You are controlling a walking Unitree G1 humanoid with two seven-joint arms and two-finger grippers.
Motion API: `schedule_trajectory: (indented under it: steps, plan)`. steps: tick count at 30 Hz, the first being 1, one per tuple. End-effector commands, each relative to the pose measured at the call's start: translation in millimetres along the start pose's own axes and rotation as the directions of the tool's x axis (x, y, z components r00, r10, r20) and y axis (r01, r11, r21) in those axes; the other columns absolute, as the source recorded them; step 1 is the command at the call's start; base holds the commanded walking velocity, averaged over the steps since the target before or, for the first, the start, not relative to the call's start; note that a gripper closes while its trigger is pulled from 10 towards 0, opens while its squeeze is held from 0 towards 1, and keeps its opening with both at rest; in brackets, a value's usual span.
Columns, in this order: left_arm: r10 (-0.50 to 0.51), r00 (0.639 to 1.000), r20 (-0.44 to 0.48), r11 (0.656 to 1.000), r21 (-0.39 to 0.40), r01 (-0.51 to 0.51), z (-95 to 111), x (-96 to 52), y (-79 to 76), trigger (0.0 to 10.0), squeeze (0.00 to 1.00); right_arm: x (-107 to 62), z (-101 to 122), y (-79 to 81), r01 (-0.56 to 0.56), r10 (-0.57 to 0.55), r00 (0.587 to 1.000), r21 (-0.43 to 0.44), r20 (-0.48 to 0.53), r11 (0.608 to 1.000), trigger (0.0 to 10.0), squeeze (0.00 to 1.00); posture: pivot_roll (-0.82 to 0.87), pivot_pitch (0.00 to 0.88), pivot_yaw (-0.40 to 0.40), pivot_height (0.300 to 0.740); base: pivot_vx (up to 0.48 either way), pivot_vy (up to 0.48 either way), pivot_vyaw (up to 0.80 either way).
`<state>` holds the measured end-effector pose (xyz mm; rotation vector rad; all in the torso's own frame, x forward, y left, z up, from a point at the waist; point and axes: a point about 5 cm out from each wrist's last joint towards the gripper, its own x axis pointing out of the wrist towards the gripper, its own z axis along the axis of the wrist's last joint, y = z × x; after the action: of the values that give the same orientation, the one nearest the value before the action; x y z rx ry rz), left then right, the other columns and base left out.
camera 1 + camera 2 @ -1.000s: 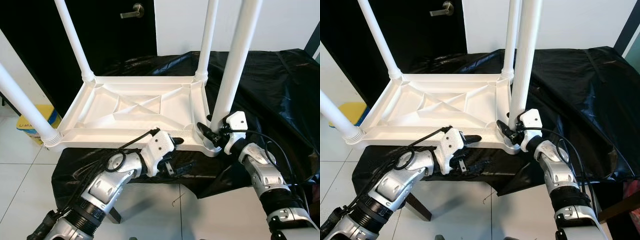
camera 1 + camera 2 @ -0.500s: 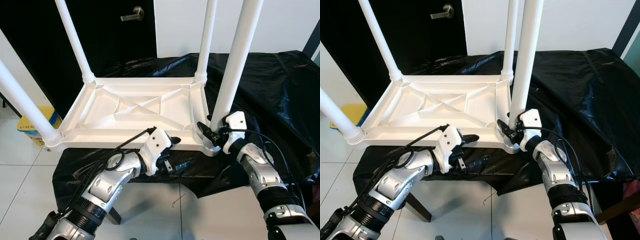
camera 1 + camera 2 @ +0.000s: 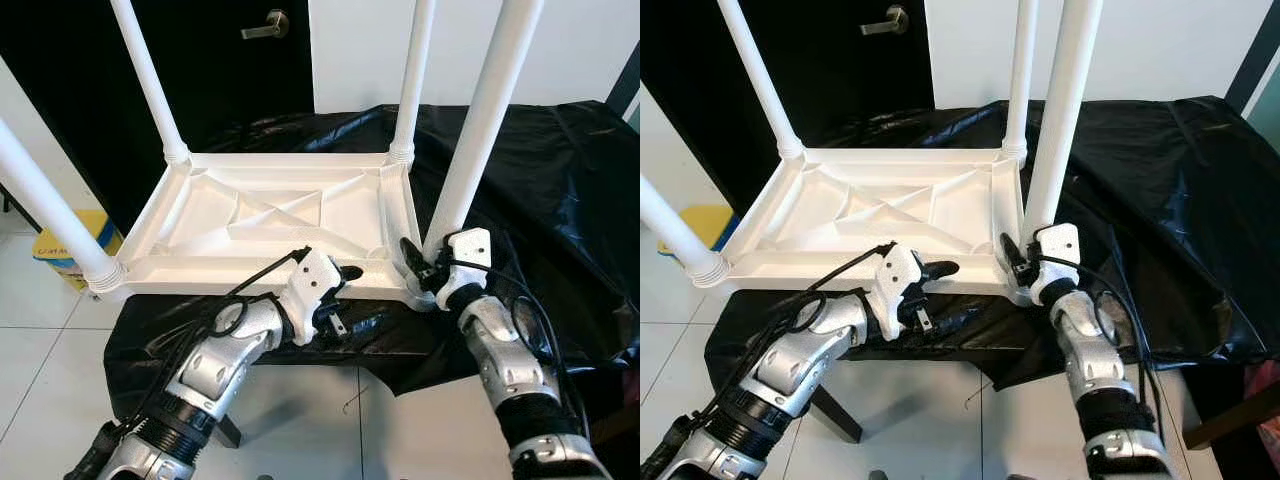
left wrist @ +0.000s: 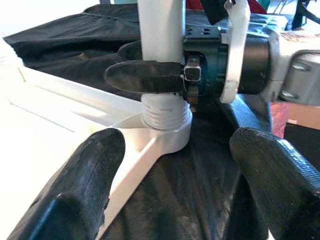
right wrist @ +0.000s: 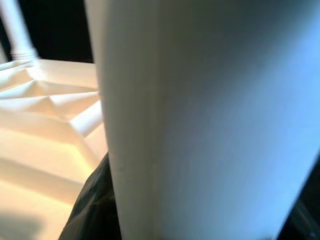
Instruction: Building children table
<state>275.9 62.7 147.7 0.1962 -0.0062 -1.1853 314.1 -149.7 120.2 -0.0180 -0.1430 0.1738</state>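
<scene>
The white children's table (image 3: 270,215) lies upside down on a black cloth, its legs pointing up. My right gripper (image 3: 425,268) is shut on the near-right leg (image 3: 480,130) just above its threaded collar (image 4: 165,112), which sits in the corner socket. One right finger (image 4: 145,77) crosses the front of that leg. My left gripper (image 3: 357,298) is open at the table's near rim, a little left of that corner. One of its fingers (image 4: 85,190) lies over the rim and the other (image 4: 275,175) over the cloth. The leg (image 5: 200,120) looms close in the right wrist view.
The black cloth (image 3: 560,180) drapes the supporting surface and hangs over its front edge. A dark door with a handle (image 3: 265,22) stands behind. A yellow bucket (image 3: 60,250) sits on the white tiled floor at the left. The other three legs rise at the remaining corners.
The near-right leg now leans a little more to the right at its top. My right forearm has shifted left, closer to the corner. My left gripper has edged up toward the rim.
</scene>
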Motion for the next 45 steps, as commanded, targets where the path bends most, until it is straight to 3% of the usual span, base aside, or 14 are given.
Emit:
schedule_trajectory:
  steps: [1, 6, 10, 18, 27, 28, 29, 30, 35, 38, 39, 40, 43, 45]
  plan:
    - [0.019, 1.0, -0.006, 1.0, 0.012, -0.019, -0.3, -1.6, 4.6, 10.0, 0.0, -7.6, -13.9, -3.2, 0.073, -0.072, 0.995, 0.018, -0.072, 0.997, 10.0, 0.0, -0.09, 0.01, 0.03, 0.74, 0.0, 0.0, 0.0]
    - [0.057, 0.998, 0.001, 0.998, 0.008, -0.057, -0.1, -0.7, 9.8, 10.0, 0.0, -12.9, -16.4, 6.5, 0.18, -0.18, 0.979, -0.008, -0.095, 0.984, 10.0, 0.0, -0.1, 0.003, 0.038, 0.74, 0.0, 0.0, 0.0]
    - [0.076, 0.997, 0.014, 0.997, 0.006, -0.076, 1.1, 2.4, 12.7, 10.0, 0.0, -19.7, -25.5, 12.0, 0.396, -0.393, 0.905, -0.015, -0.165, 0.918, 10.0, 0.0, -0.11, 0.0, 0.045, 0.74, 0.0, 0.0, 0.0]
    - [0.1, 0.995, 0.026, 0.995, 0.005, -0.101, 4.1, 4.3, 19.5, 10.0, 0.0, -20.6, -21.0, 24.4, 0.355, -0.353, 0.925, -0.015, -0.143, 0.935, 10.0, 0.0, -0.11, 0.0, 0.06, 0.74, 0.0, 0.0, 0.0]
    - [0.094, 0.995, 0.032, 0.995, 0.021, -0.095, 5.8, 3.7, 22.7, 10.0, 0.0, -15.4, -12.1, 24.0, 0.347, -0.347, 0.931, -0.019, -0.111, 0.938, 10.0, 0.0, -0.11, 0.0, 0.053, 0.74, 0.0, 0.0, 0.0]
    - [0.098, 0.995, 0.027, 0.995, 0.027, -0.098, 3.7, 3.7, 23.2, 10.0, 0.0, -14.0, -11.9, 22.7, 0.333, -0.335, 0.936, -0.029, -0.106, 0.942, 10.0, 0.36, -0.11, 0.0, 0.053, 0.74, 0.0, 0.0, 0.0]
    - [0.098, 0.995, 0.027, 0.995, 0.027, -0.098, 3.7, 3.7, 23.2, 10.0, 0.0, -14.0, -11.9, 22.7, 0.333, -0.335, 0.936, -0.029, -0.106, 0.942, 10.0, 0.36, -0.11, 0.0, 0.053, 0.74, 0.0, 0.0, 0.0]
    - [0.104, 0.994, 0.038, 0.994, 0.015, -0.104, 4.2, 3.6, 22.8, 10.0, 0.0, -13.4, -9.0, 19.8, 0.297, -0.298, 0.951, -0.022, -0.088, 0.955, 10.0, 1.0, -0.11, 0.0, 0.045, 0.74, 0.0, 0.0, 0.0]
    - [0.109, 0.993, 0.041, 0.994, 0.018, -0.109, 5.9, 3.3, 22.4, 10.0, 0.0, -13.8, -4.6, 14.9, 0.278, -0.278, 0.958, -0.017, -0.069, 0.961, 10.0, 1.0, -0.11, 0.0, 0.049, 0.74, 0.0, 0.0, 0.0]
    - [0.099, 0.994, 0.04, 0.995, 0.021, -0.1, 4.7, 3.8, 18.6, 10.0, 0.0, -14.7, -3.7, 3.8, 0.163, -0.164, 0.985, -0.016, -0.057, 0.986, 10.0, 1.0, -0.11, 0.0, 0.041, 0.74, 0.0, 0.0, 0.0]
    - [0.098, 0.994, 0.041, 0.995, 0.019, -0.099, 5.0, 3.9, 18.4, 10.0, 0.0, -14.6, -1.8, 0.7, 0.136, -0.137, 0.99, -0.025, -0.044, 0.99, 10.0, 0.71, -0.11, 0.0, 0.041, 0.74, 0.0, 0.0, 0.0]
    - [0.097, 0.994, 0.047, 0.995, 0.015, -0.098, 5.5, 4.4, 18.2, 10.0, 0.0, -14.7, -1.2, -0.9, 0.104, -0.104, 0.994, -0.013, -0.044, 0.995, 10.0, 0.0, -0.1, 0.0, 0.037, 0.74, 0.0, 0.0, 0.0]
    - [0.095, 0.994, 0.052, 0.995, 0.011, -0.096, 6.0, 4.8, 18.1, 10.0, 0.0, -14.8, -0.8, -1.8, 0.085, -0.085, 0.995, -0.003, -0.043, 0.996, 10.0, 0.0, -0.1, 0.0, 0.037, 0.74, 0.0, 0.0, 0.0]
    - [0.079, 0.995, 0.068, 0.997, -0.005, -0.078, 7.1, 4.2, 18.2, 10.0, 0.0, -14.5, -2.3, -14.3, -0.038, 0.037, 0.998, -0.018, -0.046, 0.999, 10.0, 0.0, -0.1, 0.0, 0.031, 0.74, 0.0, 0.0, 0.0]
